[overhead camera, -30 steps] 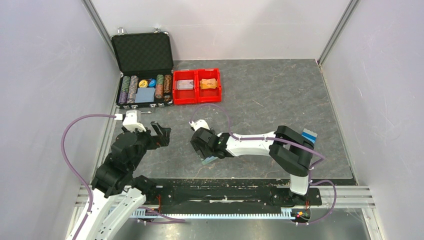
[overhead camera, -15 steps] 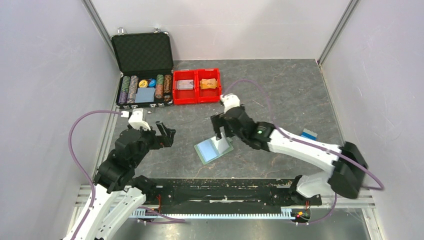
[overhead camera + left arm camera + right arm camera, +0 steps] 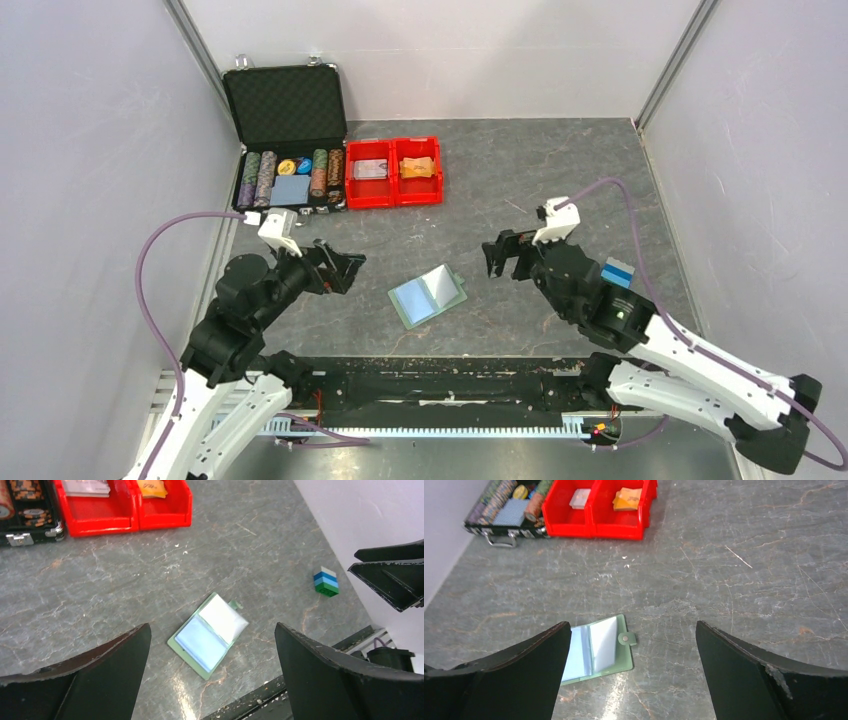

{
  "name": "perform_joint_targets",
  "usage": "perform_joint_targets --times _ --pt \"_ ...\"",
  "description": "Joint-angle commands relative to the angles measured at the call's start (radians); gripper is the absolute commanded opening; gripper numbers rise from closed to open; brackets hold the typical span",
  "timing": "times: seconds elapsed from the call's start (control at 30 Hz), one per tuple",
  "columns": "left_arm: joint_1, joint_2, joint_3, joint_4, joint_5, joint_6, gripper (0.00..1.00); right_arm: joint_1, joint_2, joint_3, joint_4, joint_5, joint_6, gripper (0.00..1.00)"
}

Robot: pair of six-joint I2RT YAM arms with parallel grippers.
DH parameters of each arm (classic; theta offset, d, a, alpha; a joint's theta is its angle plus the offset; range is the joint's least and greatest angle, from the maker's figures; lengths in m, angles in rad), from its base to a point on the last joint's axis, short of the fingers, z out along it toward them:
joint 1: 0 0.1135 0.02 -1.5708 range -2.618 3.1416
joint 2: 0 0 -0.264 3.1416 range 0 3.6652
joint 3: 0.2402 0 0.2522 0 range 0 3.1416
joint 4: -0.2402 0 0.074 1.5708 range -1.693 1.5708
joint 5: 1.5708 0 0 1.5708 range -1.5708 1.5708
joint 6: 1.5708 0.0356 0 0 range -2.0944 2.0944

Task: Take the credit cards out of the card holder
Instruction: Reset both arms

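Observation:
The card holder [image 3: 427,296] lies open and flat on the table, its pale blue pockets facing up, between the two arms. It also shows in the left wrist view as the card holder [image 3: 208,636] and in the right wrist view as the card holder [image 3: 596,650]. A whitish-grey credit card [image 3: 369,170] and an orange credit card [image 3: 419,168] lie in the red bin. My left gripper [image 3: 345,266] hangs open to the holder's left. My right gripper [image 3: 505,260] hangs open to its right. Neither touches anything.
The red two-compartment bin [image 3: 393,193] stands at the back, beside an open black poker-chip case [image 3: 285,105] with chip stacks. A small blue, white and green block [image 3: 617,271] sits near the right arm. Walls close in on both sides.
My right gripper has let go of the card holder, opened wide and pulled back to the right. The holder now lies open on the table. My left gripper has edged slightly right.

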Motion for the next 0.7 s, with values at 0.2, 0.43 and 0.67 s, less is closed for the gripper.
perform_joint_targets --times 0.2,0.43,0.67 --pt "-0.001 -0.049 0.025 0.097 0.027 0.035 1.00 0.003 -0.109 -0.033 0.052 0.016 0.047 0.98" --pt "0.000 -0.065 0.014 0.098 0.025 0.022 1.00 0.003 -0.084 -0.035 0.053 0.005 0.061 0.98" --pt "0.000 -0.074 0.001 0.094 0.010 0.026 1.00 0.003 -0.082 -0.031 0.054 0.011 0.065 0.98"
